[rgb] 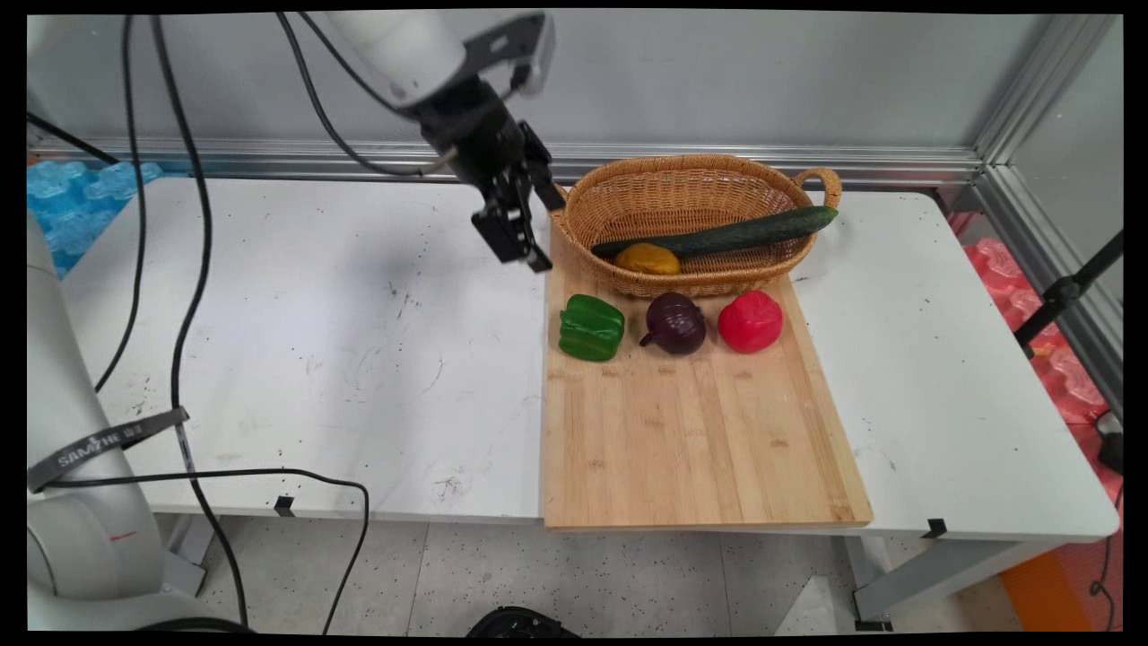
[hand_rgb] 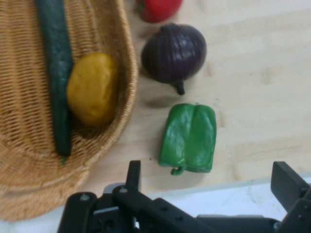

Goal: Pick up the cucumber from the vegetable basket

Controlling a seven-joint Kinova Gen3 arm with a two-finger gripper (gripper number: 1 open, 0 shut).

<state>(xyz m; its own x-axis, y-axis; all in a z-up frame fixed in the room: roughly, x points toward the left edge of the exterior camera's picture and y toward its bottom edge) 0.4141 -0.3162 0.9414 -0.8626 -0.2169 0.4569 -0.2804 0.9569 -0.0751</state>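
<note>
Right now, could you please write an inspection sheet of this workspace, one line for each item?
Surface: white table, scuffed; wooden board on its right half.
Things: green pepper, purple onion and red pepper in a row on the board; wicker basket behind them holds a cucumber and a yellow-brown vegetable.
Clutter: nothing seen.
Gripper: gripper open, empty, raised beside the basket's left end.
Cables: black cables hang over the table's left part.
Surroundings: grey wall, blue foam left, red foam right.
</note>
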